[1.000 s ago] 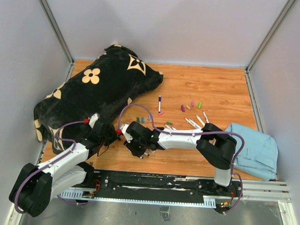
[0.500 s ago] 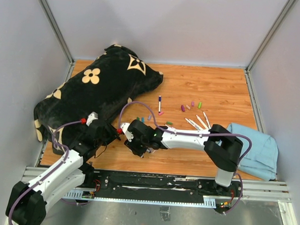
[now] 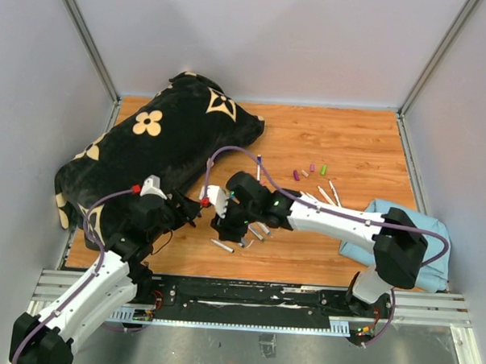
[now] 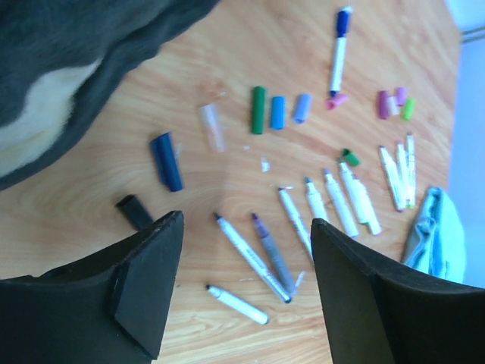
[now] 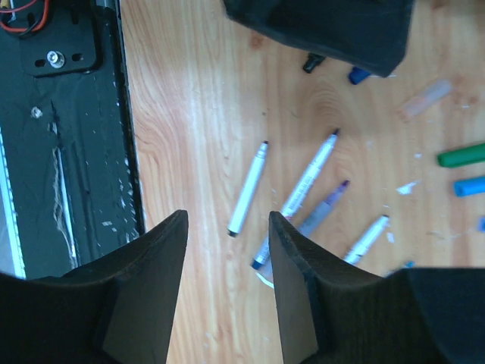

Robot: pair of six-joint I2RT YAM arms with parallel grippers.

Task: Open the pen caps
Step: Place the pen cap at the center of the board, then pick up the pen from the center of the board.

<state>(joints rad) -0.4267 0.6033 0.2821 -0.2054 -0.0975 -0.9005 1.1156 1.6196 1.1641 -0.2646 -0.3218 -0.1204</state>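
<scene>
Most of the little coloured plastic pen caps (image 4: 258, 110) look like they're already off. They lie loose across the upper middle of the left wrist view, with a dark blue one and a black one at centre left. The one holdout I can see is the blue cap (image 4: 344, 19) on the thin white marker (image 4: 338, 57) at the top of that view. Below the loose caps, a row of bare white marker barrels (image 4: 292, 220) lies on the wooden desk (image 4: 91, 189). One of them has a green stub at its tip, and I can't tell whether it's on or just touching.

Both pincers are open and holding nothing. The left pincer (image 4: 246, 220) and right pincer (image 5: 227, 216) hover over the uncapped barrels, near the black plush cloth (image 3: 172, 139). My guess is we're between pens. The next move means reaching up-frame to the capped marker, with one pincer pinning the barrel and the other tugging the cap straight off.
</scene>
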